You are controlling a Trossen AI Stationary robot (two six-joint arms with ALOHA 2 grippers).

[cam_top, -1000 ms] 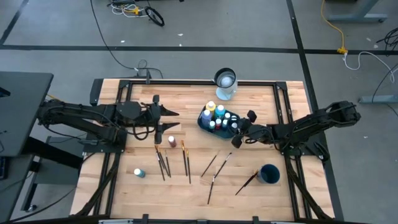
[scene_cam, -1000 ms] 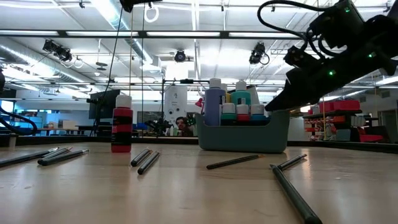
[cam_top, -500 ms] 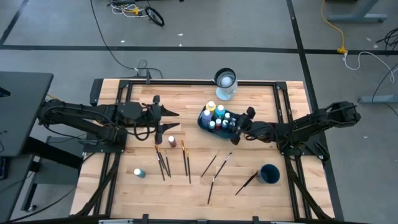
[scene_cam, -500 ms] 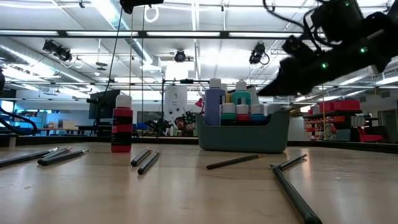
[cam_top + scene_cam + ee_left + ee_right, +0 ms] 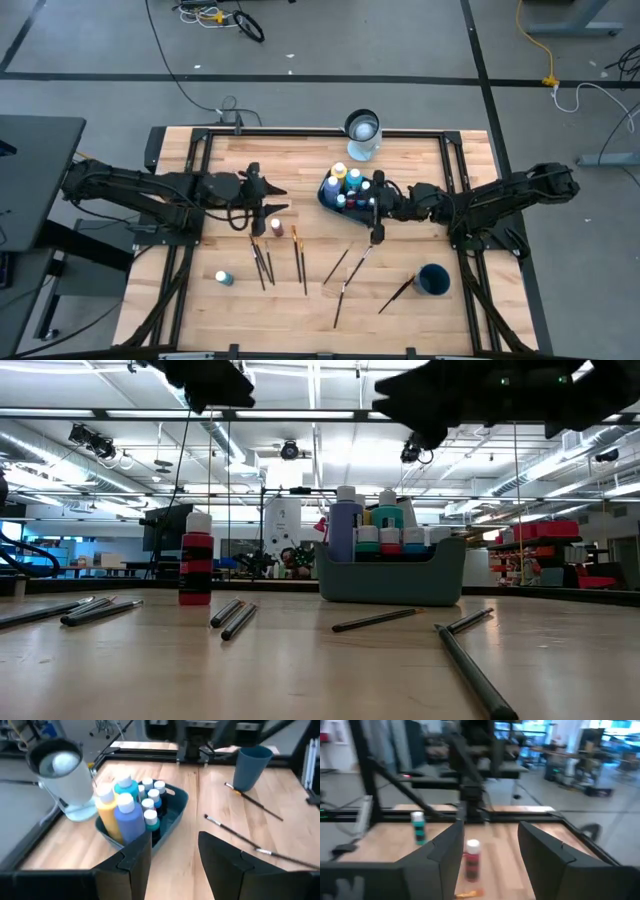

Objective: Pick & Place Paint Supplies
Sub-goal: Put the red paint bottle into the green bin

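Observation:
A blue-grey caddy [image 5: 345,193] [image 5: 170,815] [image 5: 390,572] stands upright on the table, holding several coloured paint bottles with white caps, one of them yellow. A red bottle [image 5: 275,227] [image 5: 471,860] [image 5: 195,557] and a white-capped teal bottle [image 5: 223,278] [image 5: 418,827] stand loose on the table. Dark-handled brushes [image 5: 262,262] [image 5: 345,270] lie flat on the near half. My right gripper [image 5: 368,205] [image 5: 490,850] is open, high above the caddy's right end and pointing toward the table's left. My left gripper [image 5: 280,198] [image 5: 175,855] is open, raised left of the caddy and facing it.
A pale lamp stands at the far edge behind the caddy. A blue cup [image 5: 433,279] [image 5: 252,767] stands near the right edge with a brush [image 5: 400,292] beside it. A dark rail frame [image 5: 300,132] borders the table.
My right gripper has risen and moved toward the table's left, from beside the caddy's right end to above it, staying open. The left gripper has shifted slightly. Bottles, brushes and caddy have not moved.

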